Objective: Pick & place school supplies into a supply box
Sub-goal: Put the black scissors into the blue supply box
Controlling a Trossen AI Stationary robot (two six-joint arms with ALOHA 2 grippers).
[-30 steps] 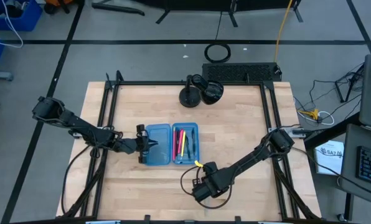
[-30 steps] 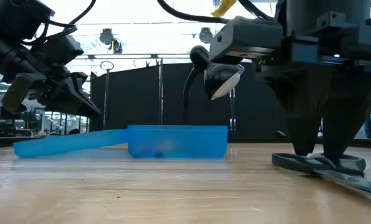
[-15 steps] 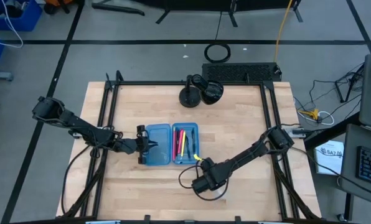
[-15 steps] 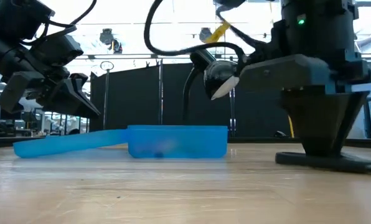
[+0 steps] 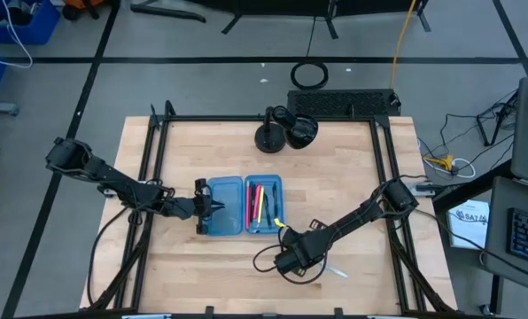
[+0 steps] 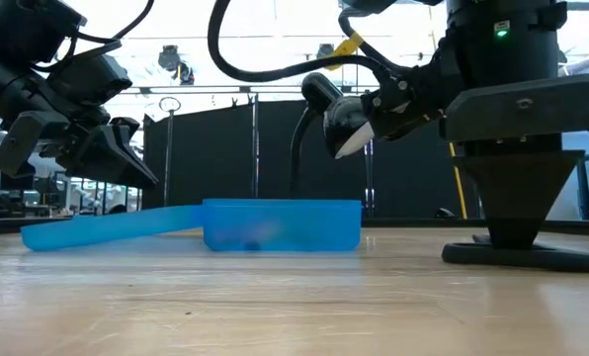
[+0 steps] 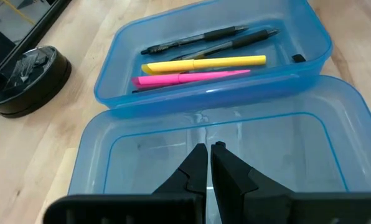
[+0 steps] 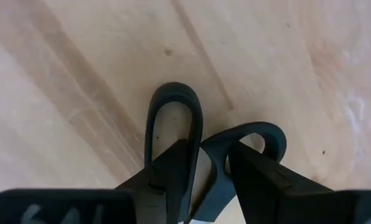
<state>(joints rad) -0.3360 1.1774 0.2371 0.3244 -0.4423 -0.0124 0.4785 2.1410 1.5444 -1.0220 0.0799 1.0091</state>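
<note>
The translucent blue supply box lies open. Its right half holds several dark pens, a yellow one and two pink ones. Its empty left half slants up from the table. My left gripper is shut and hovers over that empty half. I cannot tell whether it touches it. The black-handled scissors lie flat near the table's near edge, silver blades pointing right. My right gripper stands on the handles. My right gripper is part open astride the scissors' handles, with the stems where the two loops meet between its two fingers. It comes from above, pointing down. The scissors stay flat on the table.
A black round-based desk lamp sits at the table's far edge, behind the box. A black frame runs along the table's left and right sides. Bare wood lies to the right of the box.
My right gripper stood open astride the scissors' handles a second ago. It has since stayed part open, turned about its wrist and shifted slightly toward the box. The scissors have swung round on the table, their blades now showing to the right. The left arm kept still.
</note>
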